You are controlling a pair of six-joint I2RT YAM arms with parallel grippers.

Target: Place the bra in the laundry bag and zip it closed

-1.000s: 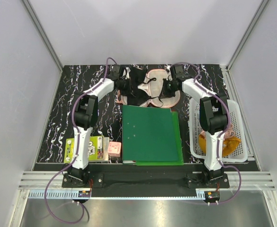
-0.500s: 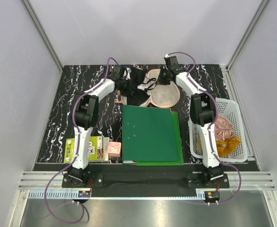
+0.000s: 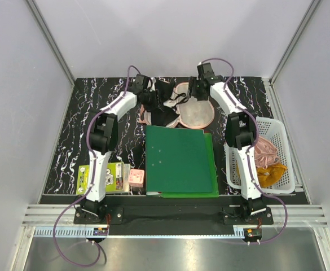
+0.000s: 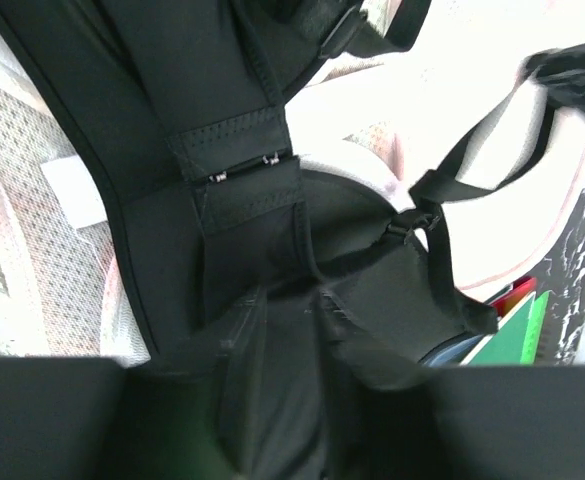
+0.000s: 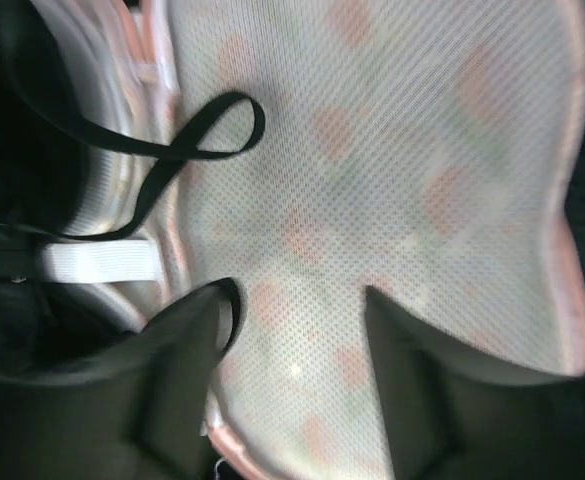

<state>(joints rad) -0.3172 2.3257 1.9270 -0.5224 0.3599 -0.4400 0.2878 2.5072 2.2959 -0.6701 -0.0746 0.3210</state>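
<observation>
Currently: bra (image 4: 242,240), black, soft, limp, light, thin straps snag-prone; draped over open laundry bag (image 5: 392,180) at far end of surface (image 3: 91,124). Best hold: back band, not straps. Left gripper (image 4: 277,370) opening amid bra fabric; right gripper (image 5: 297,330) spread, empty, over bag interior

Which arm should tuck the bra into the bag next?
Left, probably: the left end effector sits among folds of the bra; the right end effector hovers open over bare mesh of the bag.
</observation>
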